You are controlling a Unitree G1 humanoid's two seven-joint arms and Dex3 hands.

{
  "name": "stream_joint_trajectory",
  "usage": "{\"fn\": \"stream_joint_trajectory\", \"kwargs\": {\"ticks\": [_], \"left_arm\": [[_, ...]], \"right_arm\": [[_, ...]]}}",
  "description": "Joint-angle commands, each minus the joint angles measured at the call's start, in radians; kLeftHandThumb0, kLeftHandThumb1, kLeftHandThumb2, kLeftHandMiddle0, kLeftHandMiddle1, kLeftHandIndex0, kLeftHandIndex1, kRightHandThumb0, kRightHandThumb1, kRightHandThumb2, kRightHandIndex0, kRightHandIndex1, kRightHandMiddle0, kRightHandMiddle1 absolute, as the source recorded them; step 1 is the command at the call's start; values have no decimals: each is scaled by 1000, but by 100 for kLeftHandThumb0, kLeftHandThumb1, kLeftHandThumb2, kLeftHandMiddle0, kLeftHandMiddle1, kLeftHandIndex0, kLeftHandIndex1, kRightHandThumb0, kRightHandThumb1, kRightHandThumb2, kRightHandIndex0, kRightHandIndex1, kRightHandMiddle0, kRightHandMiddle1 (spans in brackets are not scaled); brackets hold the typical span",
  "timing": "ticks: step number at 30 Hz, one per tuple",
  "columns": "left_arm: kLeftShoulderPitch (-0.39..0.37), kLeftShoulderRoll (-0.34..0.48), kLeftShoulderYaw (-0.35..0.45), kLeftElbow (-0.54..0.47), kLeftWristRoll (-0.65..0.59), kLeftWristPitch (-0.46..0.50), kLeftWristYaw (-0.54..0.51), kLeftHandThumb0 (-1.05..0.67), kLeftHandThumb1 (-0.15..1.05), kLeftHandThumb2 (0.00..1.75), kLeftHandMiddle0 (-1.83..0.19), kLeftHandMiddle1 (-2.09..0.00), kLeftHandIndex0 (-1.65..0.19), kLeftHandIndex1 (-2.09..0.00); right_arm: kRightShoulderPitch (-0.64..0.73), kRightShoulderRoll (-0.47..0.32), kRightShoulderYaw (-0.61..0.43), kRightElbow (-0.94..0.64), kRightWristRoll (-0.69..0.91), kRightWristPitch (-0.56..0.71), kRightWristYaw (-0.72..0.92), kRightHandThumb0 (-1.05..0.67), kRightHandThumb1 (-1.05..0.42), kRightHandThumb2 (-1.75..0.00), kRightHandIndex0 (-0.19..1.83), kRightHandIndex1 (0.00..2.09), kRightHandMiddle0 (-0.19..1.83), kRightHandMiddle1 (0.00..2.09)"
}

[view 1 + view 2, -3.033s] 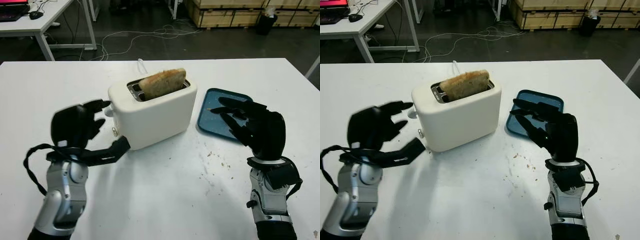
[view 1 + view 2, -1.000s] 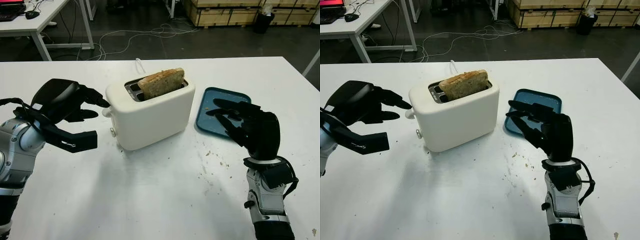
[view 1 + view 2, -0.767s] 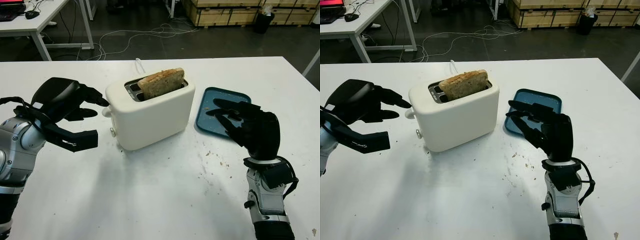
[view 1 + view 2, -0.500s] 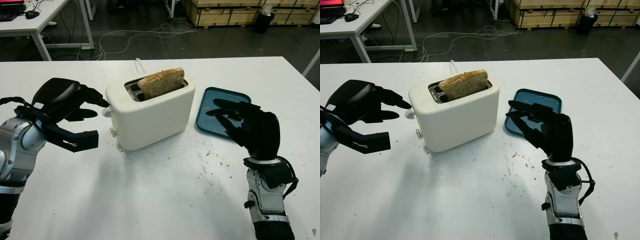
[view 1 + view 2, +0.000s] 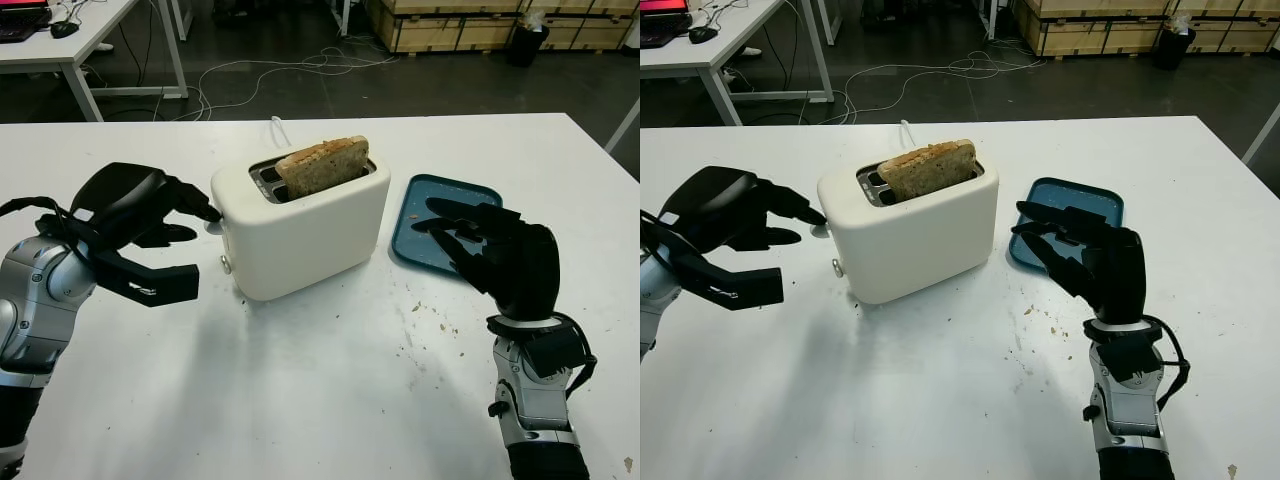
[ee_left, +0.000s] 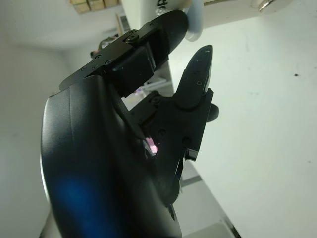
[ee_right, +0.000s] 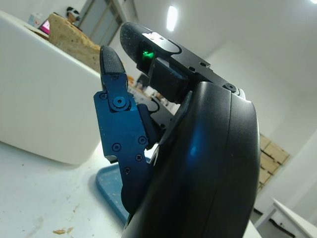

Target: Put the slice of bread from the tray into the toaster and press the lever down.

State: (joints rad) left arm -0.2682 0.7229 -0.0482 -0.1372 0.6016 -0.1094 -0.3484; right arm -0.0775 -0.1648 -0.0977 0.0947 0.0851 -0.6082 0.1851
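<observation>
One white toaster (image 5: 305, 230) is sitting near the middle of the table (image 5: 320, 400), with one slice of bread (image 5: 322, 165) standing up out of one of its two slots. One blue tray (image 5: 412, 215) is lying toward the table's right edge. Two black robot hands are showing: the left hand (image 5: 135, 215) and the right hand (image 5: 495, 255).

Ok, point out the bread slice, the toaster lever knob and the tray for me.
bread slice (image 5: 322, 166), left eye view, on its toasted face standing out of the slot.
toaster lever knob (image 6: 196, 22), left wrist view, on the white knob beside the left hand's fingertip.
tray (image 5: 1102, 205), right eye view, on its bare far corner.
</observation>
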Motion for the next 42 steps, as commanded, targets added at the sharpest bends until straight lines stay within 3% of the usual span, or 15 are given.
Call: {"fn": "stream_joint_trajectory", "kwargs": {"ticks": [1, 24, 29, 32, 34, 35, 37, 42], "left_arm": [[-13, -4, -22, 16, 3, -4, -9, -15, 88, 0, -110, -126, -106, 0], [-22, -4, -58, 54, 22, 10, -18, -16, 91, 1, -106, -133, -105, 0], [-5, -38, -125, 94, 22, 16, -33, -14, 92, 2, -102, -132, -102, 0], [43, -94, -221, 156, 44, -1, -22, -6, 88, 1, -95, -137, -103, -1], [78, -127, -293, 205, 87, 2, -18, -3, 88, 0, -92, -128, -101, 0], [98, -147, -325, 235, 113, 10, -1, -3, 87, 0, -96, -110, -101, 0], [150, -197, -372, 313, 171, 28, 104, 0, 86, 0, -101, -90, -103, -1], [254, -275, -398, 353, 204, 111, 253, -3, 92, 3, -103, -51, -101, -1]], "right_arm": [[-2, 9, 1, 9, -2, -14, -6, -29, -92, -11, 97, 61, 107, 0], [1, 7, -2, 7, 6, -13, -2, -30, -92, -12, 97, 61, 106, 0], [3, 0, -6, 3, -8, -19, -6, -30, -92, -12, 97, 60, 106, 0], [5, -2, -14, 8, -57, -48, -31, -31, -92, -11, 99, 61, 107, 0], [10, -2, -13, 8, -63, -61, -34, -31, -92, -11, 100, 61, 107, 0], [14, -2, -12, 3, -61, -60, -33, -31, -92, -11, 100, 62, 107, 0], [18, -3, -16, -1, -72, -61, -40, -31, -92, -11, 99, 62, 107, 0], [8, -16, -14, 4, -70, -49, -28, -31, -92, -10, 99, 63, 107, 0]]}}
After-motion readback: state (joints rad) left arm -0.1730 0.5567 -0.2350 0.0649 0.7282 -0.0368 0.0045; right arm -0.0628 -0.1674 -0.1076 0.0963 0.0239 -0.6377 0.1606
